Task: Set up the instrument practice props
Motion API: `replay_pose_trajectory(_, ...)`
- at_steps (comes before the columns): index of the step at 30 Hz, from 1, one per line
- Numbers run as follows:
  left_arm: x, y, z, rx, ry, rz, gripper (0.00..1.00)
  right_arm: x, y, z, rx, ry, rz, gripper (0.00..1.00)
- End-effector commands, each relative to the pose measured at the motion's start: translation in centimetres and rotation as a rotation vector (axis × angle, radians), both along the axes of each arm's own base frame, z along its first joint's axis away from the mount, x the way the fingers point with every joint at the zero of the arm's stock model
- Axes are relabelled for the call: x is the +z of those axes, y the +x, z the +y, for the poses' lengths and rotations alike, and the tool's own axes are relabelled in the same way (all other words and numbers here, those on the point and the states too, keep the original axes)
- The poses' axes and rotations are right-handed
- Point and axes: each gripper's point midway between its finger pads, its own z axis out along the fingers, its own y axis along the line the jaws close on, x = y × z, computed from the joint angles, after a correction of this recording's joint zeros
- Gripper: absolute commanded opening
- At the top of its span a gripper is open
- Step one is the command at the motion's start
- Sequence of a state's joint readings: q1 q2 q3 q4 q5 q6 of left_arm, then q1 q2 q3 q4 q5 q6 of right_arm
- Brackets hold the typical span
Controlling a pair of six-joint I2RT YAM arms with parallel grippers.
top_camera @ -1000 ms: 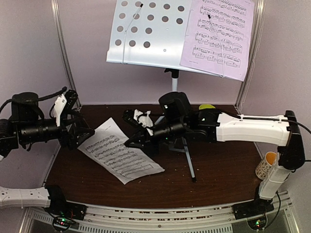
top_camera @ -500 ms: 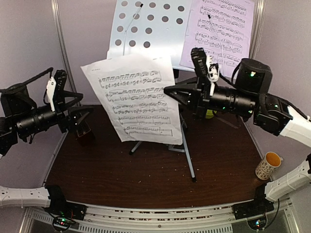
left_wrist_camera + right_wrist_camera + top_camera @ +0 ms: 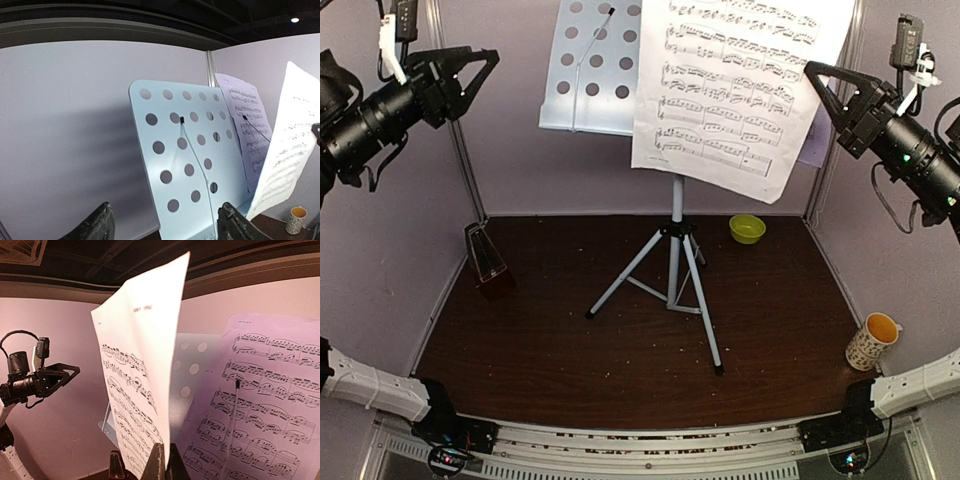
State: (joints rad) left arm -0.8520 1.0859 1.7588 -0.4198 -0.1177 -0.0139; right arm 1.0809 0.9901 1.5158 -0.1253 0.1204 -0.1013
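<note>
Sheet placement is in hand: the right claw (image 3: 164,460) pinches the right edge of the white sheet (image 3: 145,385), held upright before the lavender sheet (image 3: 265,405) on the stand (image 3: 595,70), while the left claw (image 3: 165,227) gapes empty; the next move likely calls for seating it on the stand's bare left half.

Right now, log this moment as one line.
right gripper: shut on white printed music sheet, held up before white perforated music stand | left gripper: open, empty | lavender printed music sheet: on stand

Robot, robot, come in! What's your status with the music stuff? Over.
Left gripper open, raised, empty. Right gripper shut on white sheet, held in front of lavender sheet on music stand. Stand's left half bare.
</note>
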Motion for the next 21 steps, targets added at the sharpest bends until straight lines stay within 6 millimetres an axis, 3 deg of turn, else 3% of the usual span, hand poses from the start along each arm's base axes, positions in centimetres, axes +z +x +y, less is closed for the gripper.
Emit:
replay_pose_trajectory(1,1.5,3.3,-1.5,0.093,0.017,0.012,0.71,1.8,1.7,-3.6,-0.180,0.105,0.023,0.00)
replay_pose_trajectory(3,2.9,3.6,-2.3,0.078,0.009,-0.003,0.68,2.7,1.8,-4.2,-0.205,0.137,0.012,0.00)
replay_pose_trajectory(7,3.6,5.0,-4.6,0.051,0.028,-0.008,0.66,4.1,2.3,-4.5,-0.237,0.187,-0.010,0.00)
replay_pose_trajectory(15,2.8,8.4,-7.7,0.083,0.046,0.011,0.67,5.6,4.0,-3.5,-0.286,0.200,-0.023,0.00)
replay_pose_trajectory(21,2.5,9.8,-9.5,0.077,0.061,0.023,0.64,6.1,4.6,-3.2,-0.312,0.207,-0.032,0.00)
